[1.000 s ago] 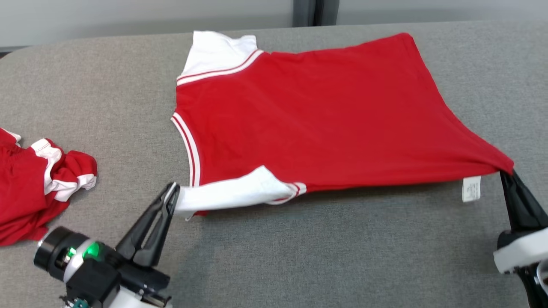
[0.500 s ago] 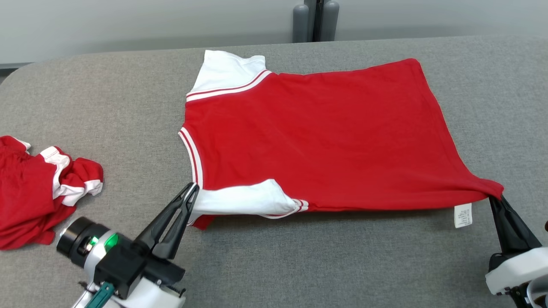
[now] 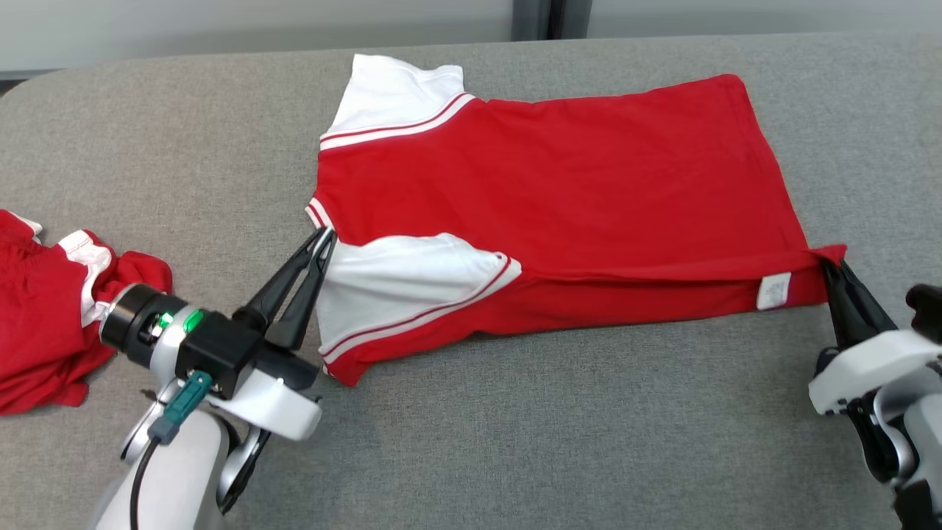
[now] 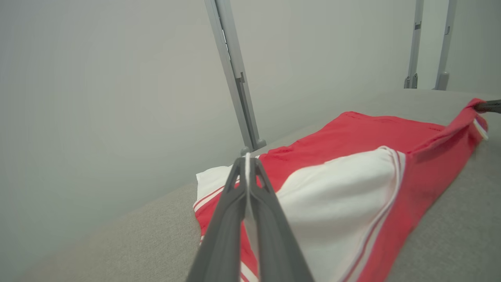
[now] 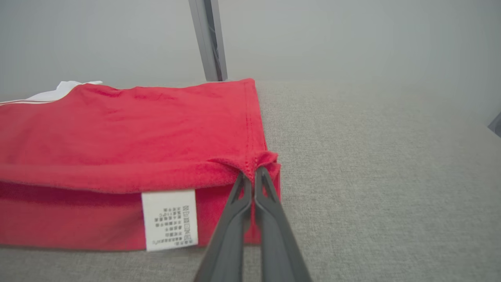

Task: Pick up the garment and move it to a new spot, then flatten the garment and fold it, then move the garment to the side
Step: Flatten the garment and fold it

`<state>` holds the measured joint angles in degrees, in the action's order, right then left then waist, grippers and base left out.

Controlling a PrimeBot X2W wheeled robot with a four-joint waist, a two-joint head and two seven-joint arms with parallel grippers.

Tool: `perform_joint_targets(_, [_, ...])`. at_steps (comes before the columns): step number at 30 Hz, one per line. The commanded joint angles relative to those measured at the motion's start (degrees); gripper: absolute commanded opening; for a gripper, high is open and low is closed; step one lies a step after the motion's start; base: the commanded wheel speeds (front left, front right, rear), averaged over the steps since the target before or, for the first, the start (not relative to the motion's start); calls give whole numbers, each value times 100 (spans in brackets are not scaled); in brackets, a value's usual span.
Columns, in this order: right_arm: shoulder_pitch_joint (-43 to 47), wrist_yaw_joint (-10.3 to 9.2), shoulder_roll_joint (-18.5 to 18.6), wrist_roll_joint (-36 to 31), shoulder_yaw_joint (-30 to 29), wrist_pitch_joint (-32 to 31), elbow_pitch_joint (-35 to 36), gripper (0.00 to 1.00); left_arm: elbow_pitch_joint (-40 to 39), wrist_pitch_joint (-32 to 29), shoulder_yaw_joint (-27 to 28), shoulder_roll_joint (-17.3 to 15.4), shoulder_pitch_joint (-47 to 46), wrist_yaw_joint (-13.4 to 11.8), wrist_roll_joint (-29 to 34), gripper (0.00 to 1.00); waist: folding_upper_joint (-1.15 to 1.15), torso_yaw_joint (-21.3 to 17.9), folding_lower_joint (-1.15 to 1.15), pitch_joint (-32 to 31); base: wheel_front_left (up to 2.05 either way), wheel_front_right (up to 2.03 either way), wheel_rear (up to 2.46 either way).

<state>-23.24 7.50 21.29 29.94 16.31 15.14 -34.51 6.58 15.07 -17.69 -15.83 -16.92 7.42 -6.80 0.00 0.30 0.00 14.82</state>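
Jaws pinch tight both sides, left gripper (image 3: 322,243) on the white sleeve (image 3: 397,283), right gripper (image 3: 830,271) on the hem corner (image 3: 815,258) of the red-and-white cotton jersey (image 3: 559,169), which lies mid grey felt tabletop (image 3: 515,442), near edge part-folded; an uneven carry risks a skewed, bunched fold.

Left hand (image 4: 247,159) pinches the garment (image 4: 364,131) at its white sleeve (image 4: 332,188).

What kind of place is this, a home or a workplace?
Probably a robot test lab, not a home: a grey fabric-covered table, plain walls with metal posts, and a spare crumpled garment.
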Motion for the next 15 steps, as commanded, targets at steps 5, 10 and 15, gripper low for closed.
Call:
perform_joint_targets(5, [-670,-1,-41,-103,240,9,-533,0,636,3,-394,-108,-703,7,-116,0,0,58,0,161,0,0,0])
perform_joint_targets(10, [-985,-1,-31,-163,358,9,-789,0,993,2,-651,-126,-1044,7,-158,0,0,72,0,277,0,0,0])
perform_joint_targets(15, [-1289,-1,-58,-180,427,9,-1036,0,1293,2,-903,-179,-1416,7,-186,0,0,37,0,470,0,0,0])
